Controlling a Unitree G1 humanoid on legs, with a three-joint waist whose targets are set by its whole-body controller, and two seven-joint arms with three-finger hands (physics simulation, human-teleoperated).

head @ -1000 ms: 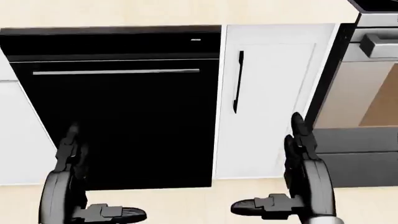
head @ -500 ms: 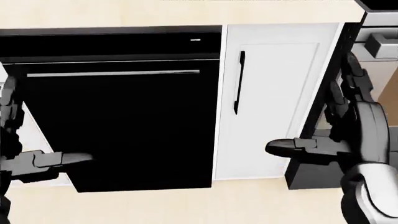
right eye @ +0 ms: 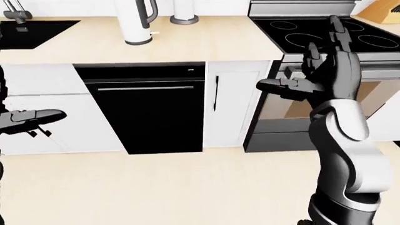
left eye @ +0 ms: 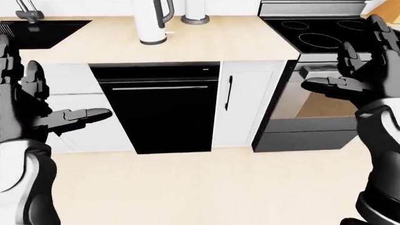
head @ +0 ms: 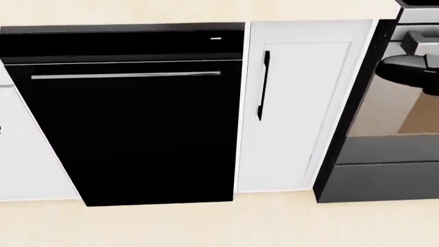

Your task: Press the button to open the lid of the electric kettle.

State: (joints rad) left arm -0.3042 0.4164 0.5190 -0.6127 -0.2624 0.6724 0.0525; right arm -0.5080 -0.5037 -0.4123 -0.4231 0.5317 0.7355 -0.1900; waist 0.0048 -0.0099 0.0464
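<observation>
1. Both hands have risen out of the head view since half a second ago; only a dark fingertip of the right hand [right eye: 313, 77] shows at its right edge.
2. The left hand [left eye: 37, 110] hangs empty with fingers spread, and the right is likewise splayed.
3. The white electric kettle [left eye: 150, 21] stands on the beige counter [left eye: 206, 42] above the black dishwasher [head: 130, 128], well apart from both hands.

Glossy white kettle [left eye: 152, 22] on a matt pale wood-look counter [left eye: 206, 42], above a glossy black dishwasher [head: 130, 118]
</observation>
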